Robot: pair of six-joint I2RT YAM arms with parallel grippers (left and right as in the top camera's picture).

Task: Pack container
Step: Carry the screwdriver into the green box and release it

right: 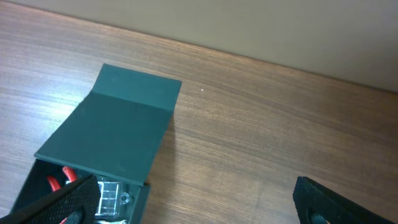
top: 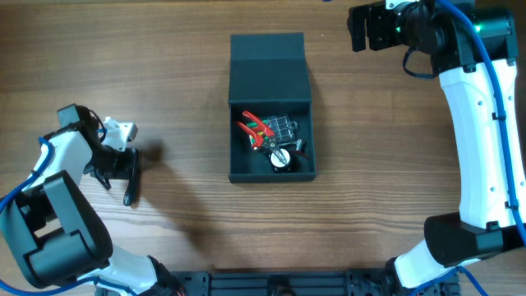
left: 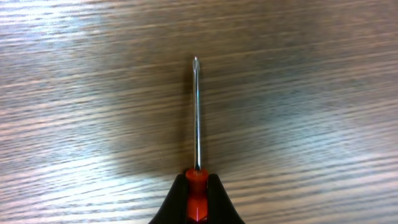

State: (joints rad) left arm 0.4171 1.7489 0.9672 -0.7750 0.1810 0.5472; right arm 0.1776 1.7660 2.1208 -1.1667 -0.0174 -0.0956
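Observation:
The dark teal container (top: 269, 78) stands open in the middle of the table, its flap lid folded back. Inside lie red-handled pliers (top: 256, 130), a clear plastic case (top: 283, 127) and a round silver item (top: 282, 159). At the far left my left gripper (top: 129, 185) is shut on the red handle of a screwdriver (left: 198, 112), just above the wood. The thin metal shaft points away from the jaws. Near the far right corner my right gripper (top: 366, 29) is open and holds nothing. In its wrist view the container (right: 112, 137) lies lower left, beside one finger (right: 68, 199).
The wooden table (top: 394, 164) carries nothing else. The right arm's white link (top: 477, 148) runs along the right side. The left arm's base (top: 57, 230) fills the near left corner.

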